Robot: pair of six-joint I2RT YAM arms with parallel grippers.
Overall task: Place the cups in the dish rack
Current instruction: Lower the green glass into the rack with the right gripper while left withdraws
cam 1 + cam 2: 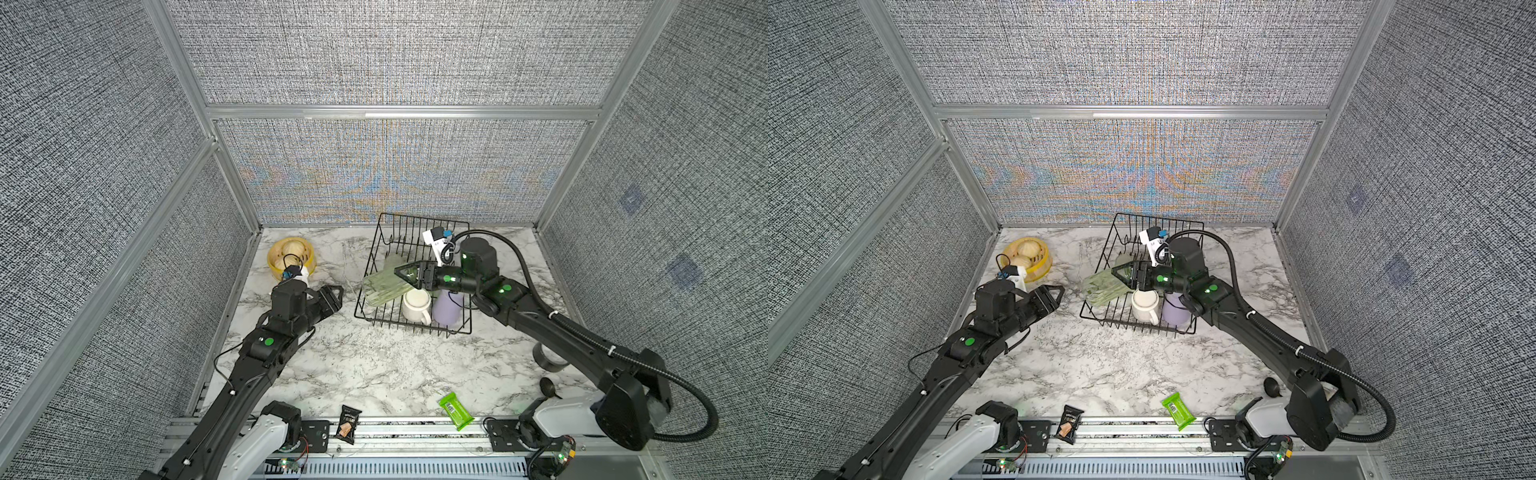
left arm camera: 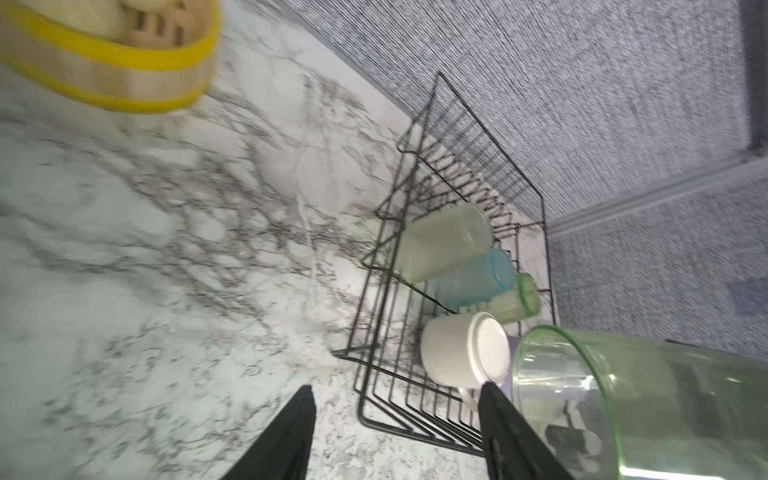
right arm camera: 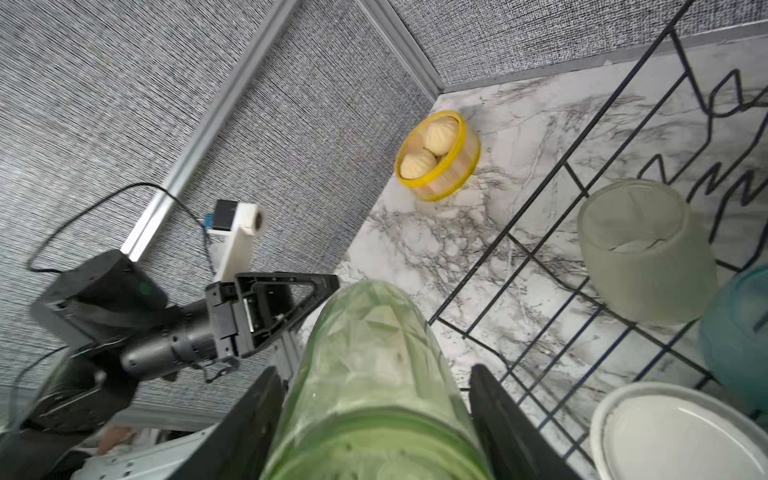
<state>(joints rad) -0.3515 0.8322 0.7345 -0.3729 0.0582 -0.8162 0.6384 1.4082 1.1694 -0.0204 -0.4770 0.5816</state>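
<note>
In both top views the right claw (image 1: 400,272) clamps a clear green tumbler (image 1: 380,287) lying across the left rim of the dish rack (image 1: 415,326). The left claw (image 1: 337,291) hangs just left of the rack. Placing looks underway; next, lower it between the tines and let go.

The left wrist view shows the left claw's jaws apart and empty. It also shows a teal cup (image 2: 473,280) inside the rack, hidden from above.

The right wrist view confirms the mid-body grip.

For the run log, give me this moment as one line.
right gripper: holding green tumbler at dish rack rim | left gripper: jaws apart, empty | mug, lavender cup: in rack
</note>
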